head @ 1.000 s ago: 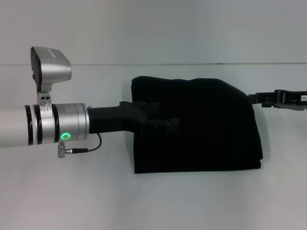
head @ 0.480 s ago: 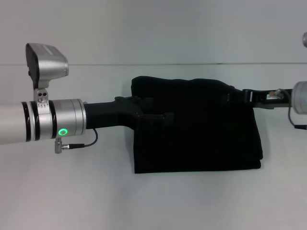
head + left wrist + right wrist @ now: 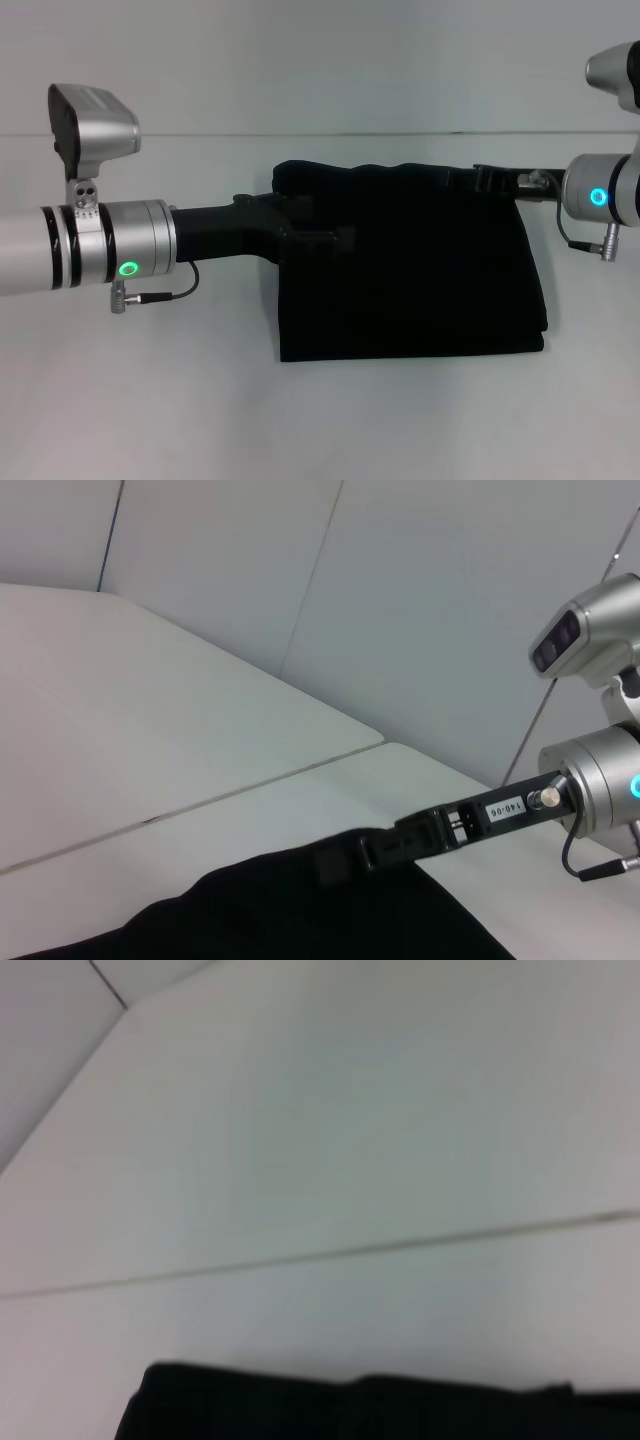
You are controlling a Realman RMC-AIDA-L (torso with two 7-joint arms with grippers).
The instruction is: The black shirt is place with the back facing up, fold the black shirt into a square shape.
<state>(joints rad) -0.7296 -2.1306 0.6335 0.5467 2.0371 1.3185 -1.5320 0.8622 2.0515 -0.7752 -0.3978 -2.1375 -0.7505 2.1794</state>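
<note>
Right end effector [image 3: 480, 180] advanced over black shirt [image 3: 420, 290] | left-wrist view: label

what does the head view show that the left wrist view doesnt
Only the head view shows the whole folded black shirt with its near edge, the left end effector lying over the shirt's left part, and the left arm's silver wrist with a green light.

Only the left wrist view shows the wall panels behind the table.

Both show the right end effector reaching onto the shirt's far right edge, the right arm's wrist, and the white table.
</note>
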